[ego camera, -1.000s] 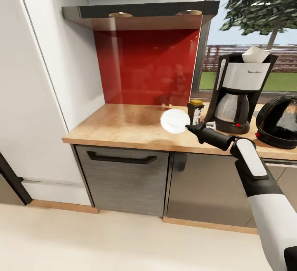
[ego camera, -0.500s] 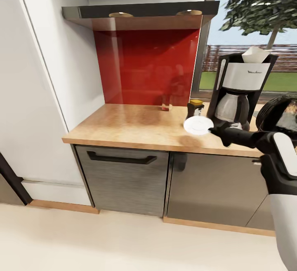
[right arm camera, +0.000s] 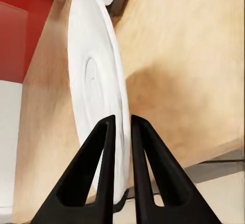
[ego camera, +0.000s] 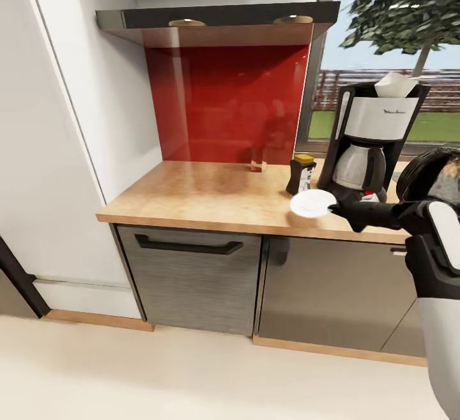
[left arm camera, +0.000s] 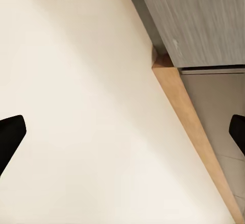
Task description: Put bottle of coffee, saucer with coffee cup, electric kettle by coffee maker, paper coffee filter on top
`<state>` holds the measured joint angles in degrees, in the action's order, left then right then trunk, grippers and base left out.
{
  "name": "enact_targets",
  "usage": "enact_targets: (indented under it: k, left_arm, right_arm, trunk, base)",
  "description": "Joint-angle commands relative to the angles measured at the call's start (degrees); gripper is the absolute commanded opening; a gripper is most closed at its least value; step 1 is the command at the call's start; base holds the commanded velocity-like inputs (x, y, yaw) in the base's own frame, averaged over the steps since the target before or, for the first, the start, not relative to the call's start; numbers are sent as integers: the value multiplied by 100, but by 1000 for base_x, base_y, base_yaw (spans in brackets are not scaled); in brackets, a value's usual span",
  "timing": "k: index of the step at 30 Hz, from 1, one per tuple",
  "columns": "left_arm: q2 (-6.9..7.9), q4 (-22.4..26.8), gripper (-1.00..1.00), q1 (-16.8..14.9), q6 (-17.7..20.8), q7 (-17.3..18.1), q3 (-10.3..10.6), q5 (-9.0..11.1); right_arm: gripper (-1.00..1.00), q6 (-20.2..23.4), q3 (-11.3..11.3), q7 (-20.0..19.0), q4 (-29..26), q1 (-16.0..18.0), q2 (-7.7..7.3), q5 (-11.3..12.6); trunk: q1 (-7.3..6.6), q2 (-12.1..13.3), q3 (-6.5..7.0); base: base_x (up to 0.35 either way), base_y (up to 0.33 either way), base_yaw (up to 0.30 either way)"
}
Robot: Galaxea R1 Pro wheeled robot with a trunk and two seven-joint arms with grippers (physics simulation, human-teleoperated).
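The right gripper (ego camera: 333, 209) pinches the white saucer (ego camera: 312, 203) by its rim, fingers (right arm camera: 104, 175) closed narrowly on the edge, and holds it above the front of the countertop (ego camera: 191, 196) at centre right of the head view, just in front of the coffee bottle (ego camera: 301, 175) and beside the coffee maker (ego camera: 370, 145). The thin edge grip looks like the main risk: a tilt or a bump could let the saucer slip or swing into the bottle, and setting it down so near the counter's front edge could leave it overhanging. The electric kettle (ego camera: 434, 174) at the right edge is partly hidden by the arm and cut off. The left gripper (left arm camera: 122, 132) hangs wide open over the floor (left arm camera: 76, 106). No cup is visible.
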<state>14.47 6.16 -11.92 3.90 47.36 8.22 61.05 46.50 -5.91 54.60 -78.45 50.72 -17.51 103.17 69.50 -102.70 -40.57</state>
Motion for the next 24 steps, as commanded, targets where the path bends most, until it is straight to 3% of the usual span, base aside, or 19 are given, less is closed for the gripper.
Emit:
enact_targets:
  k: [1, 24]
  left_arm:
    - [3, -1, 100, -3, 41, 18, 39, 60]
    - [-4, -1, 100, -3, 41, 18, 56, 57]
  right_arm:
    - [-100, 8, -7, 89, -3, 10, 0, 57]
    - [-100, -18, -7, 272, 23, 17, 11, 53]
  trunk:
    - [-1, -3, -6]
    - [-1, -3, -6]
  base:
    - [0, 0, 0]
    - [0, 0, 0]
